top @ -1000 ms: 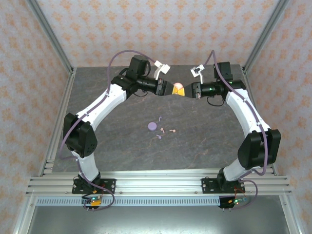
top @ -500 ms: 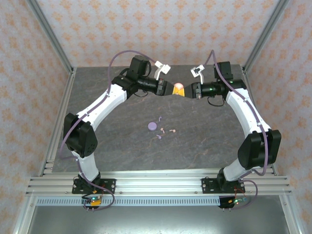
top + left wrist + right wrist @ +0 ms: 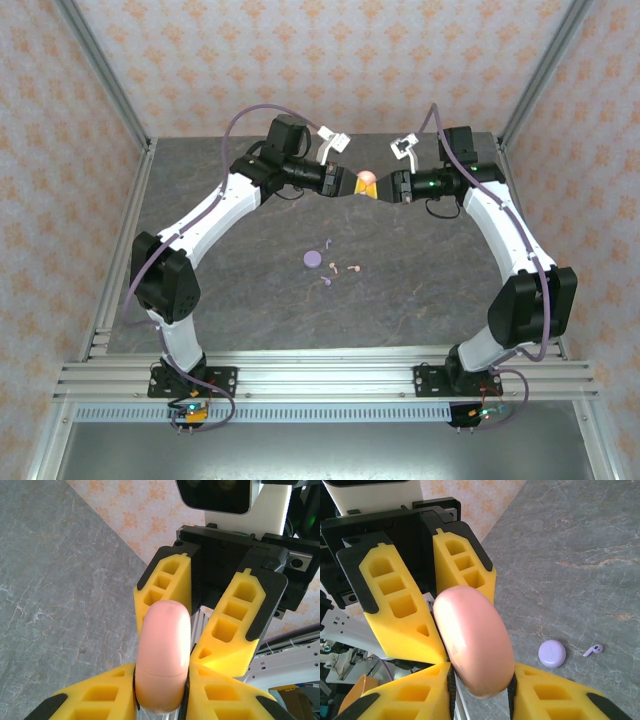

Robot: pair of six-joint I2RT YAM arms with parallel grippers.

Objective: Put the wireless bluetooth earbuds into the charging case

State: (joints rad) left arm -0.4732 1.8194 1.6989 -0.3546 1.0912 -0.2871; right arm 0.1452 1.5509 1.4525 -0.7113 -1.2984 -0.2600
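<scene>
A pale pink round charging case [image 3: 367, 180] is held in the air over the back of the table, lid closed with its seam showing [image 3: 162, 655]. My left gripper [image 3: 358, 186] is shut on its narrow sides [image 3: 161, 677]. My right gripper [image 3: 379, 186] meets it head-on, and the case's other end [image 3: 472, 645] sits between its yellow fingers [image 3: 555, 697]. Their pads lie close on both sides, but I cannot make out any pressure. Two lavender earbuds [image 3: 326, 243] [image 3: 325, 281] and two pink earbuds [image 3: 337, 267] [image 3: 354, 267] lie on the table.
A closed lavender case [image 3: 312, 259] rests mid-table beside the earbuds, with one lavender earbud [image 3: 593, 650] just right of the case [image 3: 552, 653] in the right wrist view. The grey stone tabletop [image 3: 440, 270] is framed by aluminium posts and patterned walls.
The right gripper's jaws have spread a little around the pink case. Both arms and the case have stayed almost where they were.
</scene>
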